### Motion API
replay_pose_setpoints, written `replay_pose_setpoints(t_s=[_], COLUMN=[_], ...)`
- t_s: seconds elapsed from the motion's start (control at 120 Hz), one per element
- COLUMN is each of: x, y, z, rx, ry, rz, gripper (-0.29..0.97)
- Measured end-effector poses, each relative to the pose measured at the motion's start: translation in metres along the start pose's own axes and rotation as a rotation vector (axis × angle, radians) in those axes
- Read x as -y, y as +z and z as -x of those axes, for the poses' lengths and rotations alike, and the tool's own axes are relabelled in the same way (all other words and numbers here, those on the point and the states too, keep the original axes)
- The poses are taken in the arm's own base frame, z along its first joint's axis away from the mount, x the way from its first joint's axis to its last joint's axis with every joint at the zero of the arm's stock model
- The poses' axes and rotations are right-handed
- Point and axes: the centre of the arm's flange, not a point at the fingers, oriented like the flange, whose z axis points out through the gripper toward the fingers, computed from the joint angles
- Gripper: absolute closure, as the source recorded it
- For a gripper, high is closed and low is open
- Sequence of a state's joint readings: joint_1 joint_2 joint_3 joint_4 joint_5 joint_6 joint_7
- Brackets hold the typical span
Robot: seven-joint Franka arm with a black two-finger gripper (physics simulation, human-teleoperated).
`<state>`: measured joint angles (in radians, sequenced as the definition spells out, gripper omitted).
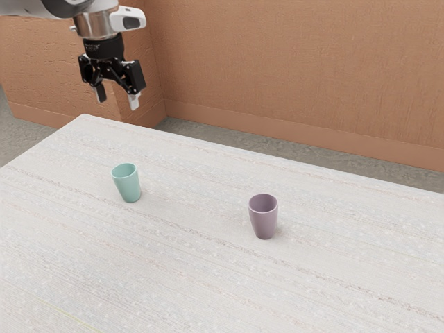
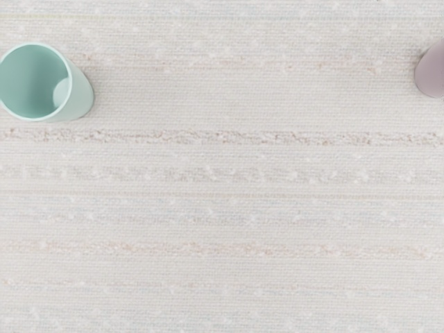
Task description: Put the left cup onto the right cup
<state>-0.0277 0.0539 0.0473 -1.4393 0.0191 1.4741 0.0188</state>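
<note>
Up front, upright on table [image 1: 208,291]: purple cup [image 1: 263,215], empty; partly cropped in wrist view. Farther back, well apart from purple cup toward exterior view's left: green cup [image 1: 126,182], upright, empty. Farthest from purple cup, raised high above table: gripper [image 1: 117,100], fingers spread, holding nothing.
</note>
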Motion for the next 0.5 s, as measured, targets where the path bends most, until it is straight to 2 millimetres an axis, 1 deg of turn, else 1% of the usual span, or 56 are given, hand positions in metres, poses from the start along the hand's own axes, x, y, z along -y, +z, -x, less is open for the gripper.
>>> replay_pose_setpoints(t_s=[0.242,0.442,0.5], x=[-0.0038,0.0009,0.004], y=[0.0,0.0043,0.0083], z=[-0.0007,-0.0041,-0.0049], rx=[-0.006,-0.01,-0.005], ry=[0.01,0.004,0.0], rz=[0.0,-0.006,-0.01], gripper=[0.0,0.0,0.0])
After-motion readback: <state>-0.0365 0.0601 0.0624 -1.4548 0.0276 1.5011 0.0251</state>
